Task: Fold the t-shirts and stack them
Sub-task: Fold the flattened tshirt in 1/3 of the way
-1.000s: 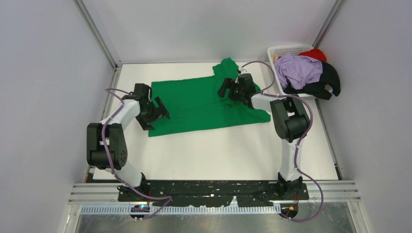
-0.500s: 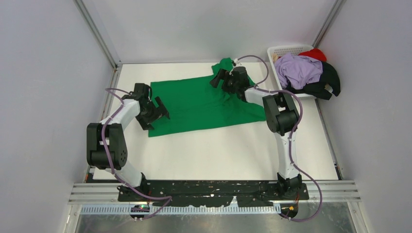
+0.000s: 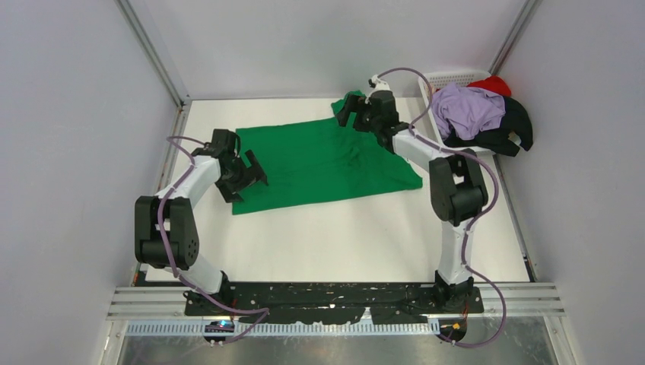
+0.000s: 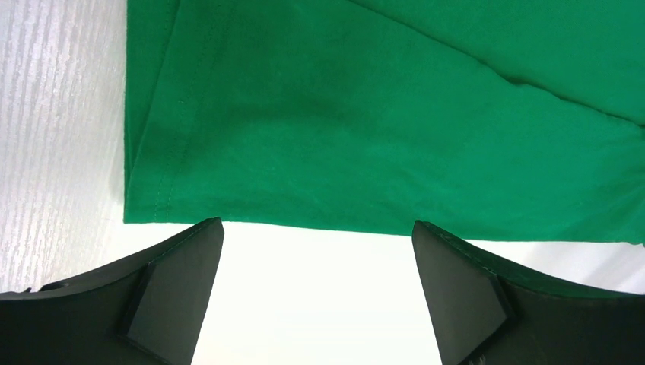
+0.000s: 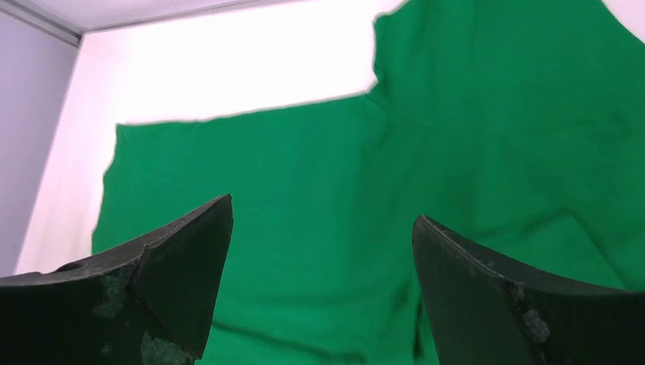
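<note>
Top external view: what can't you make out from up there?

The right tool (image 3: 351,114) sits over the far right corner of the green t-shirt (image 3: 319,163), so the sleeve there is partly covered. The white basket (image 3: 449,77) in the far right corner shows only its far and left rims. A heap buries the rest.

What's in the heap?

A lilac shirt (image 3: 468,110) on top, a black shirt (image 3: 506,135) spilling over the basket's near right side, and a bit of red shirt (image 3: 494,84) at the far end. Anything beneath them, I can't tell.

And the green one?

It's spread flat on the table (image 3: 342,236), left of the basket. Both wrist views cut it off at the frame edges.

The tools?

In the right wrist view the fingers are wide apart with nothing between them, and green cloth lies below. The left tool (image 3: 247,176) is at the shirt's left hem, also spread wide and empty. In the left wrist view a hemmed corner lies just past its fingertips, with bare table between them. Whether either tool touches the cloth, I can't say.
</note>
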Robot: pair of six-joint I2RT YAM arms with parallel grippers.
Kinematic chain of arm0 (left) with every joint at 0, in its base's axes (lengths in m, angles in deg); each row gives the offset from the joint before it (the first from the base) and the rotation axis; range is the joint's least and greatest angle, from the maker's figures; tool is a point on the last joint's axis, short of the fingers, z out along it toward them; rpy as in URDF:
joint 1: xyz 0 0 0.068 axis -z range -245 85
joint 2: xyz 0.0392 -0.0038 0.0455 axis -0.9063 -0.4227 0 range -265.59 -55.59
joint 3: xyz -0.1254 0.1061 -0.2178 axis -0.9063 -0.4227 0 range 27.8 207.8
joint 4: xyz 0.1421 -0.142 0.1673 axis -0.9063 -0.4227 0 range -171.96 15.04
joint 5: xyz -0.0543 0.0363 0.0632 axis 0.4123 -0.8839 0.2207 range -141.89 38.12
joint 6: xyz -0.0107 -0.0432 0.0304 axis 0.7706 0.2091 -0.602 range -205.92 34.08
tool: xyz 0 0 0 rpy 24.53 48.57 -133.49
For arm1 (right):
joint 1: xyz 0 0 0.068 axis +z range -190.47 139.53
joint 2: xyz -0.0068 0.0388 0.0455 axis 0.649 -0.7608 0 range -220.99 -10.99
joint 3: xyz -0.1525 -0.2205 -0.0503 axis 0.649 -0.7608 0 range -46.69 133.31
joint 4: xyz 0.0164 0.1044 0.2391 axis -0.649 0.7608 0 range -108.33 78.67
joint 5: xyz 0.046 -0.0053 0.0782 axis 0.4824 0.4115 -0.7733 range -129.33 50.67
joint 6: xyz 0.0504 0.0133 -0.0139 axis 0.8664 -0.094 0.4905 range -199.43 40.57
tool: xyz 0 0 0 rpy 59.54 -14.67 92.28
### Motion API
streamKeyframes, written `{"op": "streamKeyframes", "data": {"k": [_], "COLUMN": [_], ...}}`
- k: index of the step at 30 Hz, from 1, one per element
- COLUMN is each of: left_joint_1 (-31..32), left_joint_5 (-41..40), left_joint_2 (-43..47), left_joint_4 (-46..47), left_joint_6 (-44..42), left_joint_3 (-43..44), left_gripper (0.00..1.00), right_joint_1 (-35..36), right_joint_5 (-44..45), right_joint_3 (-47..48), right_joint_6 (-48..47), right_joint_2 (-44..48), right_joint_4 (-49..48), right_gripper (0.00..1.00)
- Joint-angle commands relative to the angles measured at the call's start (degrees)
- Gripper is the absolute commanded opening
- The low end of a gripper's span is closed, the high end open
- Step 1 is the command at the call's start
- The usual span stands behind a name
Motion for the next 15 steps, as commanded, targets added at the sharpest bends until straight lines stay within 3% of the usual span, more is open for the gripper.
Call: {"op": "streamKeyframes", "data": {"k": [1, 7, 15], "left_joint_1": [0.4, 0.5, 0.6], "left_joint_5": [1.2, 1.3, 1.5], "left_joint_2": [2.0, 1.7, 1.5], "left_joint_4": [0.0, 0.0, 0.5], "left_joint_6": [-1.1, -1.3, -0.9], "left_joint_3": [1.6, 2.0, 1.8], "left_gripper": [1.00, 1.00, 1.00], "right_joint_1": [-0.3, -0.3, 0.4], "right_joint_5": [6.1, 4.1, -0.9], "right_joint_3": [-11.3, -20.9, -18.0], "right_joint_6": [-4.0, -4.1, -4.6], "right_joint_2": [12.4, 16.4, 10.1], "right_joint_4": [3.5, 6.9, 6.1], "right_gripper": [0.95, 0.95, 0.96]}}
